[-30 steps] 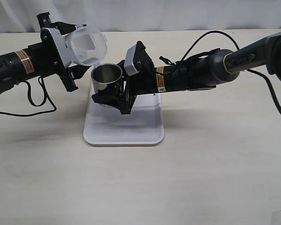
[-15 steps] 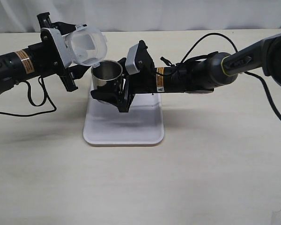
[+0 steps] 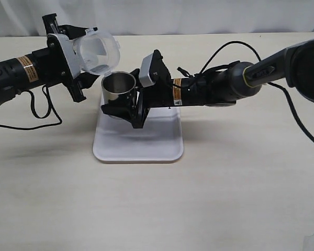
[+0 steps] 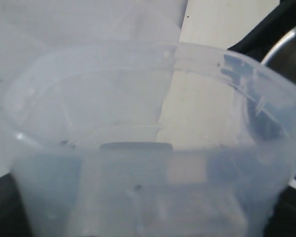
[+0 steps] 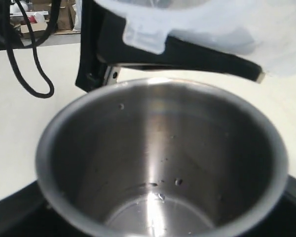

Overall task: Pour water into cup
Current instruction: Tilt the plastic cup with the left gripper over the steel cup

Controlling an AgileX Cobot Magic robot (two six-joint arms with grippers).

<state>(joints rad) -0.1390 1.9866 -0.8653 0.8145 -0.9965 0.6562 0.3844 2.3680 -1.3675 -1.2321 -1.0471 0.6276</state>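
My left gripper [image 3: 86, 55] is shut on a translucent plastic beaker [image 3: 100, 49] and holds it tipped, its lip just over the cup [image 3: 119, 88]. The cup is a short shiny steel cylinder. My right gripper [image 3: 124, 104] is shut on it and holds it upright above the white tray [image 3: 146, 144]. In the right wrist view the cup [image 5: 163, 163] shows a few droplets on its inner wall and a thin wet sheen at its bottom, with the beaker lip [image 5: 212, 24] above its rim. The beaker [image 4: 138, 148] fills the left wrist view. I cannot make out water inside it.
The tray lies on a pale wooden table [image 3: 240, 183]. Black cables trail from both arms, one looping on the table at the left [image 3: 39, 112] and one arching over the right arm [image 3: 235, 42]. A white backdrop runs along the far edge.
The right gripper and the cup have shifted only slightly, up toward the beaker and back down. The beaker stays tipped in about the same place.
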